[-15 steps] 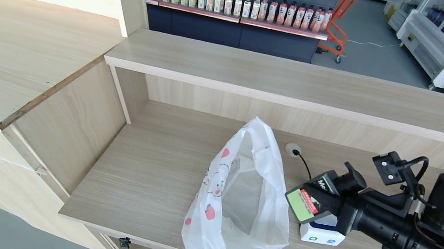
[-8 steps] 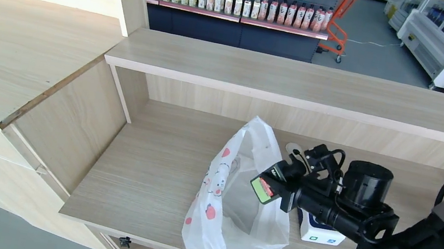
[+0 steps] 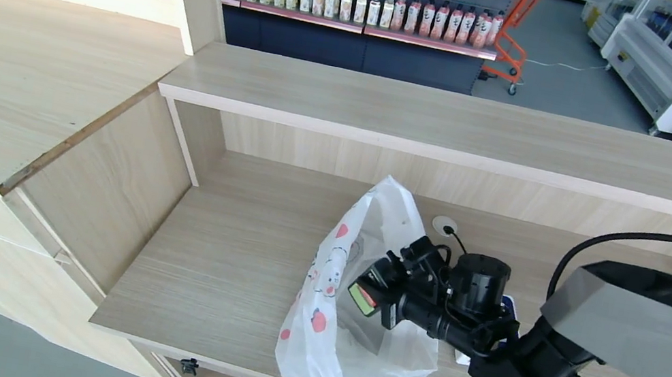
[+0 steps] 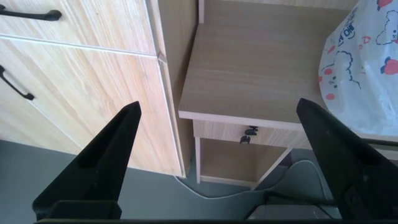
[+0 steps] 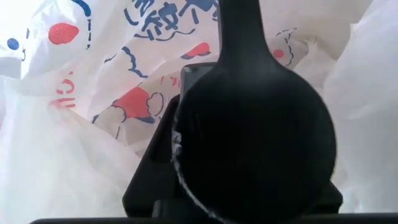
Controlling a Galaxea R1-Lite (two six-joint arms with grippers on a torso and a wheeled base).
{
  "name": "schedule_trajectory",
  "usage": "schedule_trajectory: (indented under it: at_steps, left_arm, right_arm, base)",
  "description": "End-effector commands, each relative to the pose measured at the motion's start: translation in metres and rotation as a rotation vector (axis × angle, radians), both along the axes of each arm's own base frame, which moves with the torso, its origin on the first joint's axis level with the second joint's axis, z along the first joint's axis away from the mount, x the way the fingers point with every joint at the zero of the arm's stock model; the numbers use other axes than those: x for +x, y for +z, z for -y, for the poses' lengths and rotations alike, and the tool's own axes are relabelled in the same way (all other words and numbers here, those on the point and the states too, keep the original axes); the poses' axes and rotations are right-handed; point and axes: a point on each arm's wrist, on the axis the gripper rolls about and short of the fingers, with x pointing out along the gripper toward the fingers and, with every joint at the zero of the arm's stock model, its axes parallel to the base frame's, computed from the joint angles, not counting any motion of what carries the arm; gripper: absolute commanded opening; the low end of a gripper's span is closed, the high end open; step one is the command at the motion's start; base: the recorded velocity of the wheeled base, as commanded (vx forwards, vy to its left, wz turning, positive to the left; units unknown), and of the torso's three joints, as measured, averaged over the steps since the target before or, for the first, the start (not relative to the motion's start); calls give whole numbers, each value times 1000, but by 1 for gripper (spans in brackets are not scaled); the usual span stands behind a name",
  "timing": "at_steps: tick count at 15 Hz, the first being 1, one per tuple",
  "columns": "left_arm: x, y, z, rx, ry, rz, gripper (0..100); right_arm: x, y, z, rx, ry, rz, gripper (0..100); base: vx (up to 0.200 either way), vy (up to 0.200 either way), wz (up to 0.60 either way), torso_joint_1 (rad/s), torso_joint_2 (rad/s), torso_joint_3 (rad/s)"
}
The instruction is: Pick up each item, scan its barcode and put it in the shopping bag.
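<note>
White scanner box [image 3: 461,357] mostly hidden behind right arm [image 3: 630,323]; green-and-red labelled black pack [image 3: 362,297] half covered by right jaws.

Little print on the shopping bag [image 3: 319,344] is legible.

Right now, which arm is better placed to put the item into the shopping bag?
Right. The right gripper holds the item over the open shopping bag; the left gripper hangs open near the drawers.

My right arm [image 3: 650,327] spans the right side of the head view, elbow bent low, wrist pointing left. At frame centre my right claw [image 3: 374,286] clamps a green packet [image 3: 363,299]. My left claw [image 4: 217,168] hangs with its fingers [image 4: 106,162] spread wide.
</note>
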Motion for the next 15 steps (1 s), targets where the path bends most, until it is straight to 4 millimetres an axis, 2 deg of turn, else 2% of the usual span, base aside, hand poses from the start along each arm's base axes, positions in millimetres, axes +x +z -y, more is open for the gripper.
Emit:
schedule_trajectory:
  at_steps: [1, 6, 7, 9, 12, 13, 15]
  left_arm:
    - [0, 0, 0, 0, 1, 0, 100]
    - [0, 0, 0, 0, 1, 0, 100]
    - [0, 0, 0, 0, 1, 0, 100]
    - [0, 0, 0, 0, 1, 0, 100]
    - [0, 0, 0, 0, 1, 0, 100]
    - [0, 0, 0, 0, 1, 0, 100]
    - [0, 0, 0, 0, 1, 0, 100]
  right_arm:
    - [7, -16, -10, -28, 21, 13, 0]
    - [11, -29, -20, -99, 64, 78, 0]
    - [11, -28, -22, -91, 67, 81, 100]
    - [5, -23, -20, -54, 56, 26, 100]
    - [-6, 16, -13, 142, 3, -127, 100]
    - [-16, 41, -5, 210, -21, -202, 100]
    - [-33, 71, 17, 273, -66, -275, 100]
  base:
    - [0, 0, 0, 0, 0, 0]
    - [0, 0, 0, 0, 0, 0]
    - [0, 0, 0, 0, 0, 0]
    - [0, 0, 0, 0, 0, 0]
    - [0, 0, 0, 0, 0, 0]
    - [0, 0, 0, 0, 0, 0]
    - [0, 0, 0, 0, 0, 0]
